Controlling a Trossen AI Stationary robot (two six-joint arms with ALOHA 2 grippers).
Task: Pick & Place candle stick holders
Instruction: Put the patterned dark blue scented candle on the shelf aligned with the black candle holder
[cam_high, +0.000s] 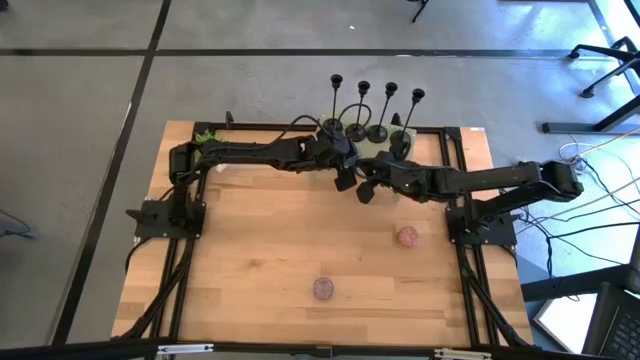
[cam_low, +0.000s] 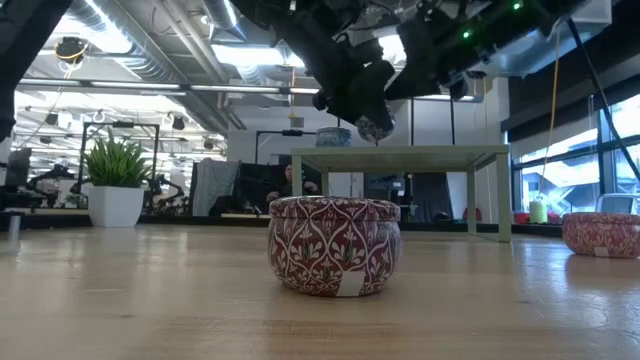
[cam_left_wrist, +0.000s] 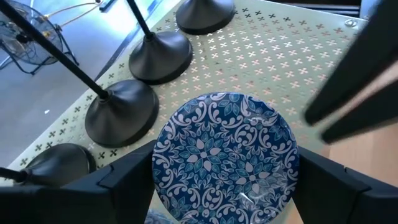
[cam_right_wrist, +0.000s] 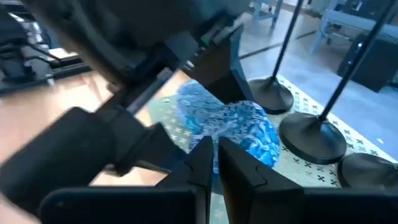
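Four slim black candle stick holders (cam_high: 375, 115) stand by their round bases (cam_left_wrist: 121, 112) in a row on a pale green perforated mat (cam_left_wrist: 280, 56) at the table's far edge. A round blue patterned tin (cam_left_wrist: 227, 155) is at the mat, just in front of them. My left gripper (cam_high: 345, 170) reaches over it and is closed on it. My right gripper (cam_high: 365, 190) hovers just near and right of it, nearly shut, with the tin at its fingertips. My left gripper pinches the blue tin between its two fingers, one on each side of the round wall (cam_left_wrist: 155, 165). The fingers come from above, slanting toward the right. The tin sits level with its lid up, at the green mat; whether its bottom rests there I cannot tell.
Two red patterned tins stand on the wooden table: one at the right (cam_high: 407, 237) and one near the front middle (cam_high: 323, 289), which shows large in the low view (cam_low: 335, 245). The mat lies on a raised stand (cam_low: 400, 155). Bare wood lies on the left half.
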